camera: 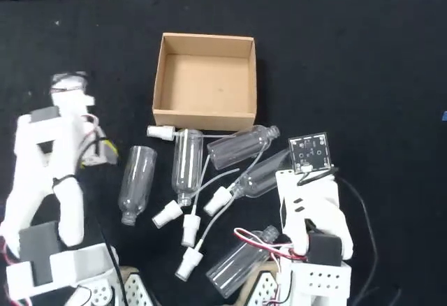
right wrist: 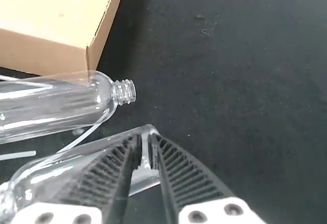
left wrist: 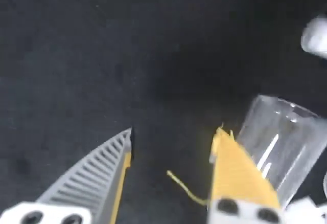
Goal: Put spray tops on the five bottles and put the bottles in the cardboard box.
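Right wrist view: right gripper point(right wrist: 145, 138) is fully closed on nothing, raised above a bottle point(right wrist: 48, 170) at its base; left gripper point(left wrist: 174, 132) hangs partly open beside a second bottle point(left wrist: 283, 142).

Five clear bottles point(camera: 136, 180) lie sideways among white spray tops point(camera: 167, 215) beside the open cardboard box point(camera: 204, 119).

Glossy clear plastic bottles point(camera: 136, 180), smooth white plastic spray tops point(camera: 167, 215), matt brown cardboard box point(camera: 204, 119), matt black cloth point(camera: 363, 61).
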